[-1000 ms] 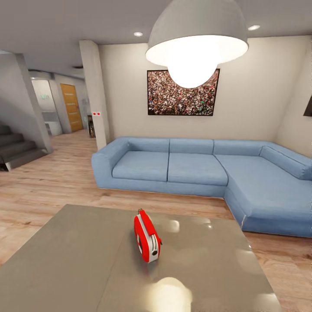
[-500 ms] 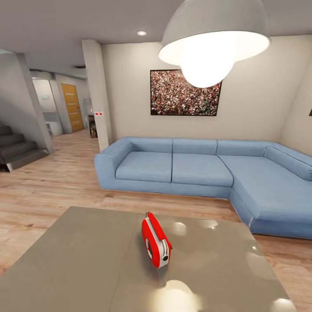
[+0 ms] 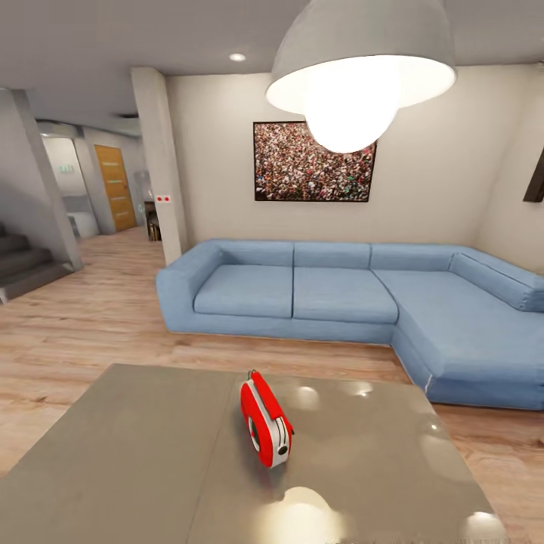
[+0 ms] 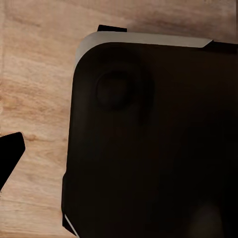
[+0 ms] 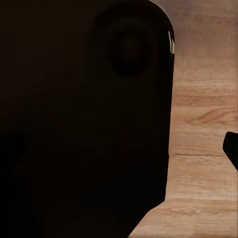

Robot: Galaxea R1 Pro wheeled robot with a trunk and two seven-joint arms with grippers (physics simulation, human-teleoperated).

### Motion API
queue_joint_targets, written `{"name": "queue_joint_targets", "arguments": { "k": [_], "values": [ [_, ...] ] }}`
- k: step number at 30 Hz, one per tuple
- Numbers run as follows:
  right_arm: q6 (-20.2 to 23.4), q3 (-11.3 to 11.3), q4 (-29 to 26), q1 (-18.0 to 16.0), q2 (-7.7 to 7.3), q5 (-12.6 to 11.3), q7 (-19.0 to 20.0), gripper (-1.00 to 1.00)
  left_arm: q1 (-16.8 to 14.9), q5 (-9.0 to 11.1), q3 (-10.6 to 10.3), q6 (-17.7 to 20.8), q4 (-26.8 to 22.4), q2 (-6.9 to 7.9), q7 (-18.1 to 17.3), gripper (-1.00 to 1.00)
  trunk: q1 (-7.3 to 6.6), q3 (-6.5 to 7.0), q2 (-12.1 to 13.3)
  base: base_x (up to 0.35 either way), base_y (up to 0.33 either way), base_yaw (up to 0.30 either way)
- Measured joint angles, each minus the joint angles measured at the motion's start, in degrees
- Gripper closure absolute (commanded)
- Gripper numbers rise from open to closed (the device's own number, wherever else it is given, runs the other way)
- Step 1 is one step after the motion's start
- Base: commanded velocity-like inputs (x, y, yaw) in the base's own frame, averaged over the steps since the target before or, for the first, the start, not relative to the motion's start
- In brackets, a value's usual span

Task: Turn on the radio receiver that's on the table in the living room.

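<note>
Red radio receiver (image 3: 265, 423) stands end-on mid-tabletop (image 3: 136, 453), before the blue sofa (image 3: 340, 302), dead ahead; neither tool's opening can be told yet.

the tabletop (image 3: 143, 453) is a flat, glossy grey square, low to the ground, split by a seam running from its far edge toward the camera. bright lamp reflections sit on its right half and near its front edge. the red radio receiver (image 3: 265, 420) stands upright on it just right of the seam, near the middle, with its narrow end and dial turned toward the near right; its thin handle seems to rise at the far top, though it is small. the tabletop rests on the light wood plank floor (image 3: 75, 332).
</note>
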Motion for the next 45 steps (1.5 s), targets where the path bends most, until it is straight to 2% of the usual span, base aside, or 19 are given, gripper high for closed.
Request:
{"name": "queue_joint_targets", "arguments": {
  "k": [14,31,45],
  "values": [
    [0.0,-0.01,0.0,0.0,0.0,0.09,0.0,-1.0,0.0,0.05,0.03,0.0,0.0,0.0,0.0,-1.0,0.0,0.0,0.0,0.0,0.0,-0.208],
    [0.0,0.0,0.0,0.0,0.0,0.32,0.0,-1.0,0.0,0.02,-0.06,0.0,0.0,0.0,-0.06,-1.0,0.0,0.0,0.0,0.016,0.01,-0.01],
    [0.0,0.09,0.0,0.0,0.0,0.37,0.0,-1.0,0.0,0.2,0.14,0.0,0.0,0.09,0.11,-1.0,0.0,0.0,0.0,0.191,0.151,0.0]
  ]
}}
